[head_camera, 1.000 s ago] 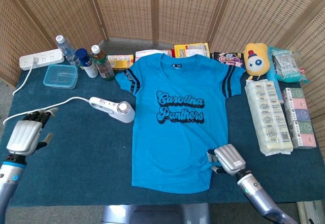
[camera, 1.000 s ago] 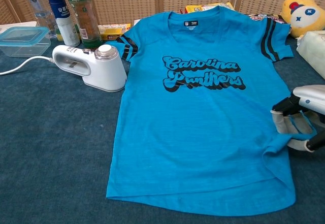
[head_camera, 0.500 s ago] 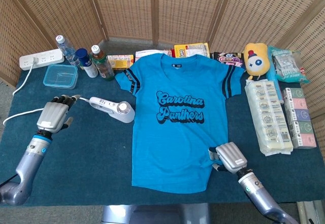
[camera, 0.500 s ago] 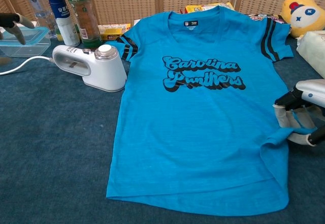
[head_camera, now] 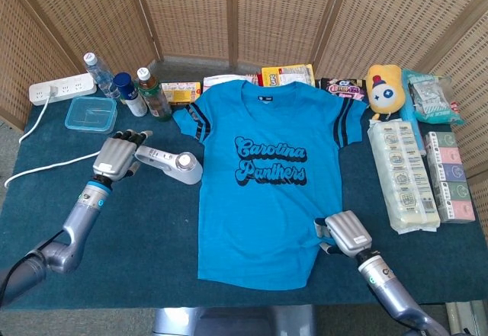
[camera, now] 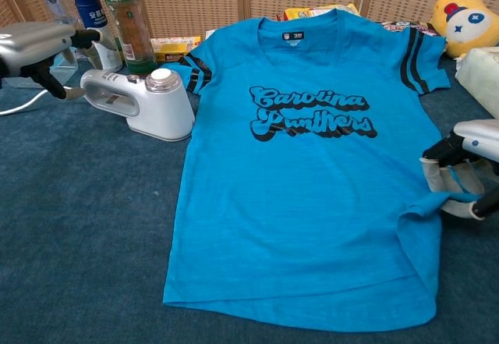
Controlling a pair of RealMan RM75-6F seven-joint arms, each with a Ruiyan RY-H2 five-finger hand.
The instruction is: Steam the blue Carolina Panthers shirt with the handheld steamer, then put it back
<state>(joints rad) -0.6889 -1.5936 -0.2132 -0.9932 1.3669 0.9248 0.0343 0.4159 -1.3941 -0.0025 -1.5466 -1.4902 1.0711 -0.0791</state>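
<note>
— What's the setting?
— A dark blue table (head_camera: 152,237) before wicker screens. Nearest, the right hand (head_camera: 348,233) pinches the shirt (head_camera: 263,176) hem, likely to pull it flat.
— And the steamer?
— Farther left, beside the shirt. The left hand (head_camera: 116,155), fingers spread and empty, reaches its handle, steamer (head_camera: 169,162) ungrasped.

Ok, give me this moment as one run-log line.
phase: reaching for steamer | left hand: at handle of steamer, not gripping yet | right hand: pinches hem of shirt | steaming: not begun
</note>
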